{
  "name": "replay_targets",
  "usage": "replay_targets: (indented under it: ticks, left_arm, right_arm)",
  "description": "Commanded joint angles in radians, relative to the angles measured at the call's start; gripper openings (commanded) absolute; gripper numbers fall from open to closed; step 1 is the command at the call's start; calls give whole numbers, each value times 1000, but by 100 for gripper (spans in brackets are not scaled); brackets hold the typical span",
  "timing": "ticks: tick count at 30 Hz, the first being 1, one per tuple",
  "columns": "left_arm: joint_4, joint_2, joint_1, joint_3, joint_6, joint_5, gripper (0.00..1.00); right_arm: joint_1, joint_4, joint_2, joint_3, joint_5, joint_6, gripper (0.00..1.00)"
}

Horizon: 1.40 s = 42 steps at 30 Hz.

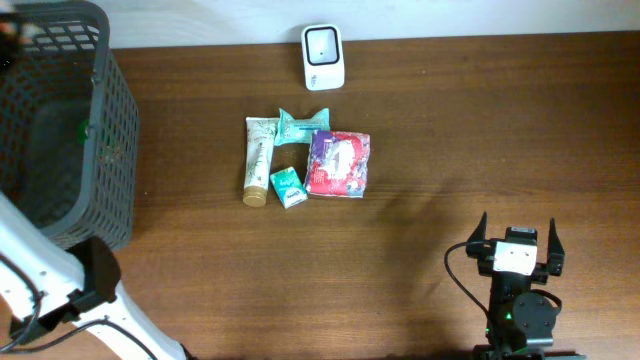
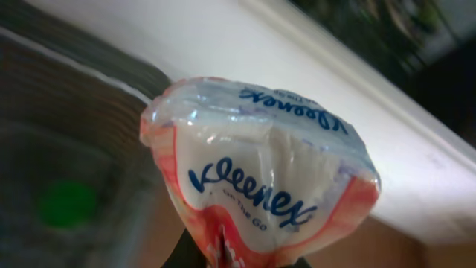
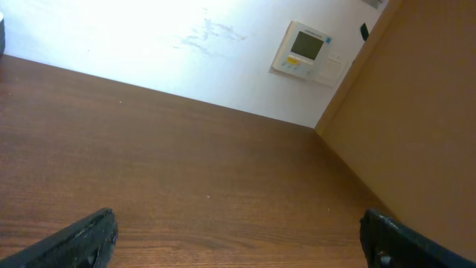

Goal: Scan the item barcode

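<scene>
1. My left claw (image 2: 223,257) is clamped on the lower edge of a Kleenex tissue pack (image 2: 260,171). The wrapper bunches where the dark fingers pinch it, at the bottom of the left wrist view. The pack is off the worktop, with its printed face towards the wrist camera. Blurred dark mesh and a white wall lie behind it.
2. My right claw (image 1: 517,228) hangs with its jaws spread wide and nothing between them, over bare worktop (image 1: 480,130) near the front right edge.
3. The scanner (image 1: 323,57), a white unit, stands at the rear edge of the worktop near the middle.
4. Four items are grouped just in front of the scanner: a cream tube (image 1: 258,160), a teal packet (image 1: 300,125), a small green box (image 1: 287,187) and a purple and red pack (image 1: 338,163). They are touching or nearly so.
5. A dark mesh basket (image 1: 110,150) occupies the rear left corner.
</scene>
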Motion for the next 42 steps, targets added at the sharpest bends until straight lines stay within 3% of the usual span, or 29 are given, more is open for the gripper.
replay_targets:
  ticks: [1, 6, 11, 16, 19, 23, 24, 26, 27, 28, 30, 35, 40, 42]
  left_arm:
    - [-63, 10, -116, -21, -13, 154, 0]
    - [-98, 21, -362, -139, -12, -68, 0]
    - [-94, 22, -598, -451, -13, -388, 0]
    - [58, 22, -733, -818, -14, -458, 3]
    - [209, 22, -774, -1021, -99, -460, 6]
    - [386, 23, -789, -1202, -156, -455, 17]
    - [414, 23, -790, -1233, -171, -454, 28]
    - [439, 23, -791, -1261, -170, -449, 34]
    - [447, 23, -791, -1271, -170, -449, 50]
    - [448, 22, -791, -1272, -169, -449, 71]
    - [445, 20, -790, -1244, -129, -448, 90]
    - [339, 3, -777, -1014, -94, -448, 93]
    - [157, -3, -694, -455, -71, -449, 92]
    - [107, -3, -629, -228, -71, -449, 97]
  right_arm:
    - [-5, -1, -6, -9, 11, 1, 99]
    - [-5, -1, -6, -9, 11, 1, 99]
    - [-5, -1, -6, -9, 11, 1, 99]
    - [-5, -1, -6, -9, 11, 1, 99]
    - [-5, -1, -6, -9, 11, 1, 99]
    - [-5, -1, -6, -9, 11, 1, 99]
    - [-5, -1, -6, -9, 11, 1, 99]
    - [-5, -1, -6, -9, 11, 1, 99]
    - [-5, -1, -6, -9, 11, 1, 99]
    - [-5, -1, -6, -9, 11, 1, 99]
    - [-5, -1, -6, -9, 11, 1, 99]
    - [-5, -1, -6, -9, 11, 1, 99]
    - [-5, -1, -6, -9, 11, 1, 99]
    - [-5, -1, -6, -9, 11, 1, 99]
